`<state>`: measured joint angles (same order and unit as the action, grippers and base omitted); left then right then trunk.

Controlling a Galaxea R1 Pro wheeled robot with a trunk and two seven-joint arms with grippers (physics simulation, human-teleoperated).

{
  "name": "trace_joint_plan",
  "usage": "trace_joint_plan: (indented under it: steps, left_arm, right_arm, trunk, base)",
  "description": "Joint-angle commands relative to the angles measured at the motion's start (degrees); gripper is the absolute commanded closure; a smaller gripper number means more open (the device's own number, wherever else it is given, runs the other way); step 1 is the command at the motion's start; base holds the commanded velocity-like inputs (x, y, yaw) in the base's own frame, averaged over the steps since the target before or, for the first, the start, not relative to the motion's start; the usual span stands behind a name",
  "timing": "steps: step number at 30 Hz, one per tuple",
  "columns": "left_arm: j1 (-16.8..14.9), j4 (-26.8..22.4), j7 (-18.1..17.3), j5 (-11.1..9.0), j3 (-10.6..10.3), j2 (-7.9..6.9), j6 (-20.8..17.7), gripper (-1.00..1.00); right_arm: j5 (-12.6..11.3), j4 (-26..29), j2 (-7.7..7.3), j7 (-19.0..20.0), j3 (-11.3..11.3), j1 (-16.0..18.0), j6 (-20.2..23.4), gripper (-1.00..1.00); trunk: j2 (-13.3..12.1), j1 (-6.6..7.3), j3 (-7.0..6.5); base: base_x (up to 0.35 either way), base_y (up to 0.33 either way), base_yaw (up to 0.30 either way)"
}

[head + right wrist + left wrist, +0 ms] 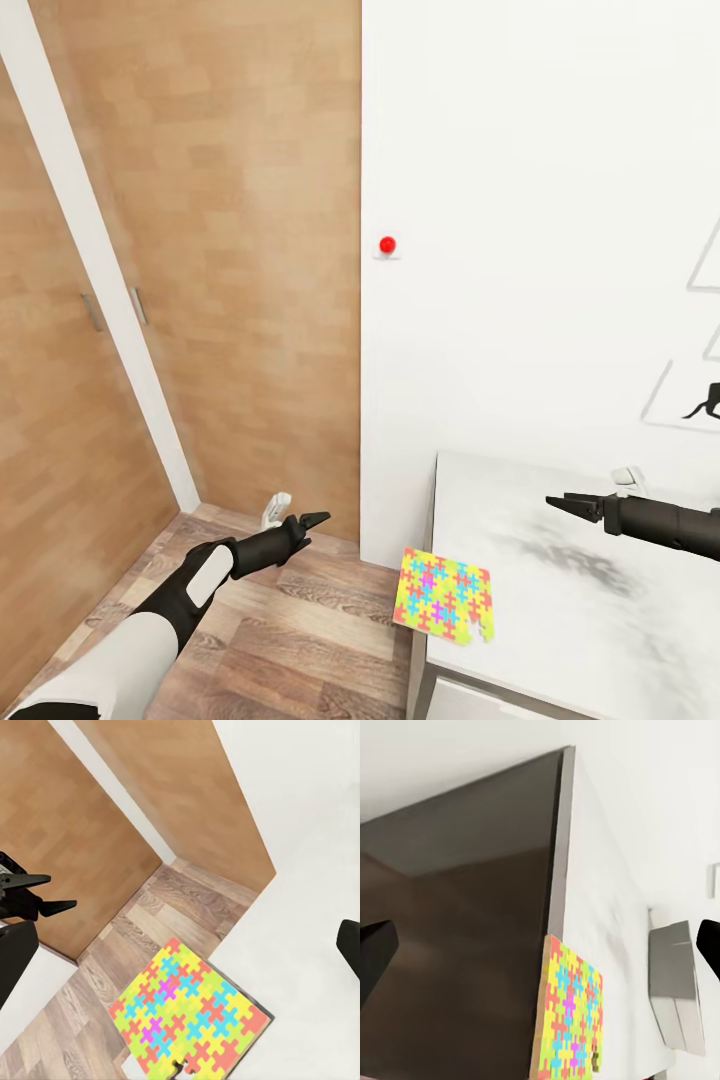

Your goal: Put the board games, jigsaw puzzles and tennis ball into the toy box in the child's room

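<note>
Jigsaw puzzle [443, 596], a thin square of bright interlocking pieces, lies on the near-left corner of the pale, smudged surface [580, 590], overhanging its edge above the wood-plank floor [300, 640]; one near corner piece looks white or missing. Right claw [562, 503] hovers over the surface, wide open and empty. Left claw [312, 522] hangs above the floor by the wooden wardrobe doors [200, 260], wide open and empty.

Jigsaw puzzle [443, 596]: on the table's [560, 600] front-left corner, overhanging the left edge above the floor [300, 640].
Table: against the wall [540, 200], right of the wardrobe doors [230, 250].
Left gripper [305, 527]: over the floor, left of the table.
Right gripper [570, 506]: above the table, behind-right of the puzzle.
</note>
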<state>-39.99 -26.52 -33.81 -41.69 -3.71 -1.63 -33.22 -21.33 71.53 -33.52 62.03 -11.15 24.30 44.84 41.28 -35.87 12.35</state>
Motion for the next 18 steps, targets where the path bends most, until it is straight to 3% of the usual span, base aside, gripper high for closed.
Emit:
trace_joint_plan:
  steps: [1, 18]
  left_arm:
    - [-0.1, 0.0, 0.1, -0.6, -0.3, -0.06, -0.3, -1.0]
    - [-0.1, 0.2, 0.4, -0.5, -0.3, -0.04, -0.3, -1.0]
  right_arm:
    - [-0.2, 0.0, 0.0, 0.0, 0.0, 0.0, 0.3, -1.0]
    - [-0.2, 0.0, -0.11, 0.1, 0.0, 0.0, 0.3, -1.0]
  trunk:
    - [0.5, -0.24, 0.27]
    - [7.3, -3.97, 3.33]
  base:
    - [0.0, 0.0, 0.0]
    - [0.0, 0.0, 0.0]
